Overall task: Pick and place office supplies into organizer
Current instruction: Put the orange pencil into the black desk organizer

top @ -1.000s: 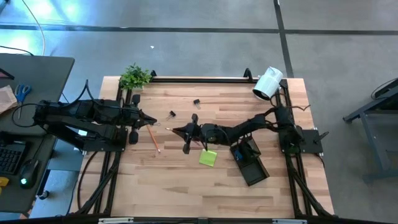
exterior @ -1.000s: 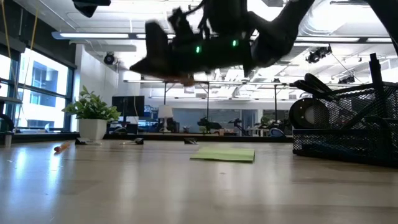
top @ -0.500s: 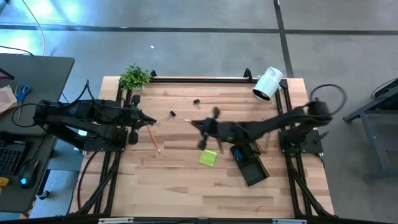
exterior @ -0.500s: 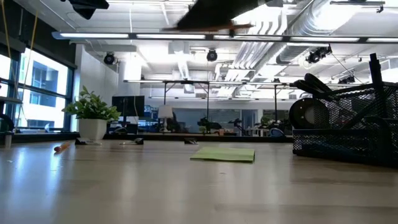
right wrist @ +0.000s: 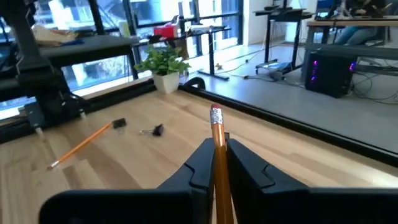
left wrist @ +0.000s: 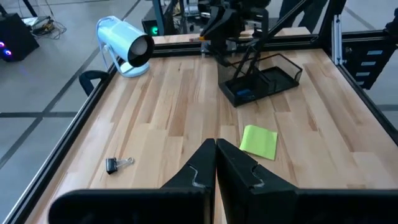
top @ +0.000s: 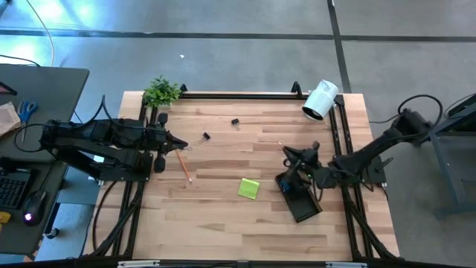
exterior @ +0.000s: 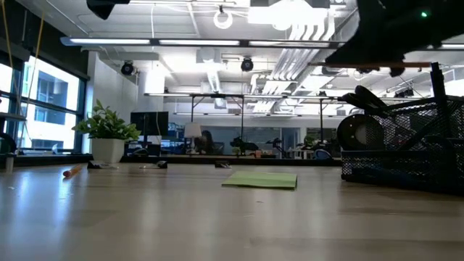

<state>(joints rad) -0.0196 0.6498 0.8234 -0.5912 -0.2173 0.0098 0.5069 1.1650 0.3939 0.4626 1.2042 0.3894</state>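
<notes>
My right gripper (top: 294, 159) hovers just beyond the black organizer (top: 298, 196), shut on an orange pencil (right wrist: 216, 134). In the left wrist view it shows above the organizer (left wrist: 261, 84). The organizer's cup holds dark pens and scissors (exterior: 361, 133); a small blue piece (left wrist: 245, 94) lies in its tray. A second orange pencil (top: 184, 166) lies flat on the table near my left gripper (top: 178, 146), which waits shut at the left side. A lime-green sticky-note pad (top: 249, 188) lies flat left of the organizer. Two black clips (top: 235, 122) (top: 205, 137) lie farther back. My right gripper pinches the pencil's shaft (right wrist: 216, 163) between its two fingers, with the shaft lying along them. The eraser end (right wrist: 216, 114) sticks out ahead of the fingertips. The pencil is lifted clear of the table, roughly level, pointing toward the far left.
A white cylindrical desk lamp stands at the far right corner and a small potted plant (top: 161, 91) at the far left corner. A black frame rail runs along the table's edges. Bare wood lies near the front edge.
My right gripper has swung from the middle of the table toward its right side, rising on the way, and now stands by the organizer. It has carried the pencil along, still shut on it. The sticky pad, the other pencil and the clips have stayed put.
</notes>
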